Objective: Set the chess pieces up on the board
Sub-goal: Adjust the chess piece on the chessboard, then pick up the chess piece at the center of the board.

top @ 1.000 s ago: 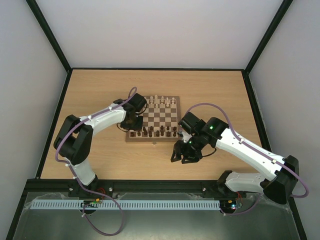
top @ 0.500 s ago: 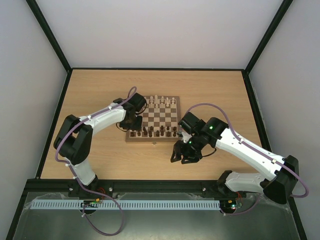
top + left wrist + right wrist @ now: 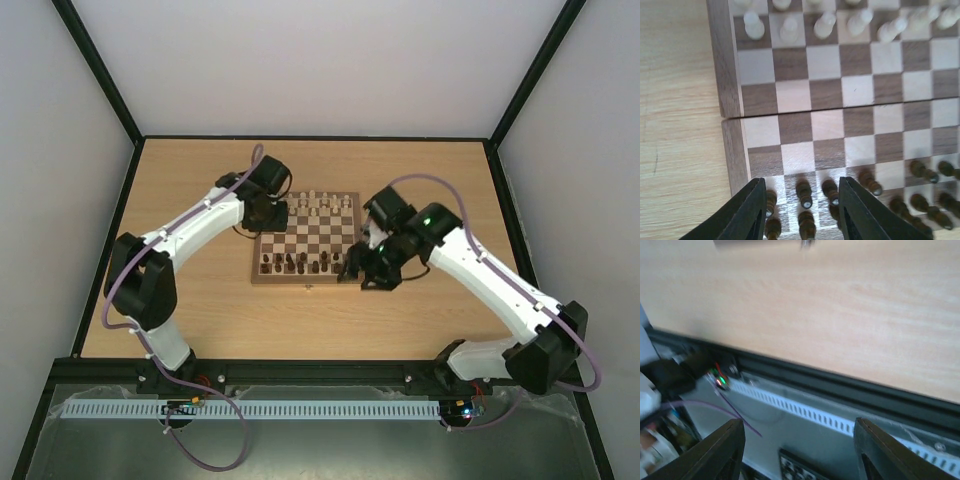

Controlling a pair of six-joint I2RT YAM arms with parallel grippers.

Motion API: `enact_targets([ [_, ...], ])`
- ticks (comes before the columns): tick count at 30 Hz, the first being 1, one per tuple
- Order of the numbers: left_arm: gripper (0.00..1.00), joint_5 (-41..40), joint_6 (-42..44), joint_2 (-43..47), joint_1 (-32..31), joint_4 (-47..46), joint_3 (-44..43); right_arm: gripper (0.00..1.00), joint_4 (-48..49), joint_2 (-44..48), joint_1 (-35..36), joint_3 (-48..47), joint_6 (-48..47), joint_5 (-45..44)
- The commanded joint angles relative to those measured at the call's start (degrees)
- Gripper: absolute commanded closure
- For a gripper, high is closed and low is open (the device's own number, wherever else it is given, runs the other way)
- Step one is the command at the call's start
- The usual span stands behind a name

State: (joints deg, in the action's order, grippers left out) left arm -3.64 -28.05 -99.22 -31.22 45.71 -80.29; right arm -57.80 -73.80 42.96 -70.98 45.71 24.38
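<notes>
The board (image 3: 306, 237) lies mid-table. Dark brown chess pieces (image 3: 305, 263) stand in its two near rows, several pale chessmen (image 3: 320, 203) in the far rows. My left gripper (image 3: 272, 215) hangs raised over the board's left side. In the left wrist view it (image 3: 802, 202) is open, and dark chess pieces (image 3: 805, 194) of the near-left corner stand below the gap, none touched. My right gripper (image 3: 362, 275) hovers at the board's near-right corner. Seen from the right wrist, it (image 3: 797, 452) is open and empty, and blurred; the board's near edge just shows at the top of that view.
Black frame posts and a black rim (image 3: 300, 366) bound the wooden table (image 3: 430, 190). The right wrist view looks past the table's front edge onto a slotted white cable duct (image 3: 805, 412) and a purple cable (image 3: 705, 407). Bare board squares (image 3: 825, 92) separate the two sets.
My left gripper has opened and lifted away from the near-left pieces toward the board's far-left side. The right arm shifted from just in front of the board to its near-right corner.
</notes>
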Motion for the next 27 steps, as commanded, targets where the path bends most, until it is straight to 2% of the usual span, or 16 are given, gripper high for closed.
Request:
enact_targets([
  [1,0.55,5.1,0.1,3.1,2.7,3.8,-5.0,0.4,-4.3,-4.2,-10.0,-5.8,-0.6,-1.9],
  [4,0.51,10.2,0.7,4.4,4.3,4.8,-7.5,0.39,-4.2,-8.5,-16.9,-7.9,-0.9,-4.5],
  [7,0.49,13.9,1.6,5.1,5.3,6.6,-9.9,0.4,-0.2,-13.0,-22.0,-8.1,-0.1,-4.6],
  [12,0.49,17.0,3.2,7.2,7.0,8.7,-10.0,0.43,0.0,-26.8,-24.0,-17.5,-0.9,-10.3],
  [14,0.49,18.7,2.6,9.0,8.3,8.1,-8.2,0.48,0.3,-30.4,-24.7,-19.4,0.0,-12.0],
  [16,0.49,20.5,1.3,10.4,9.3,7.5,-6.8,0.54,2.2,-32.3,-25.6,-19.4,2.9,-12.3],
  [20,0.49,21.5,-0.2,11.4,9.9,7.2,-4.9,0.53,4.2,-35.6,-26.4,-20.8,12.4,-12.0],
  [27,0.49,23.0,-2.6,13.4,10.1,6.1,-1.9,0.53,7.8,-34.9,-26.4,-19.9,31.7,-18.9],
])
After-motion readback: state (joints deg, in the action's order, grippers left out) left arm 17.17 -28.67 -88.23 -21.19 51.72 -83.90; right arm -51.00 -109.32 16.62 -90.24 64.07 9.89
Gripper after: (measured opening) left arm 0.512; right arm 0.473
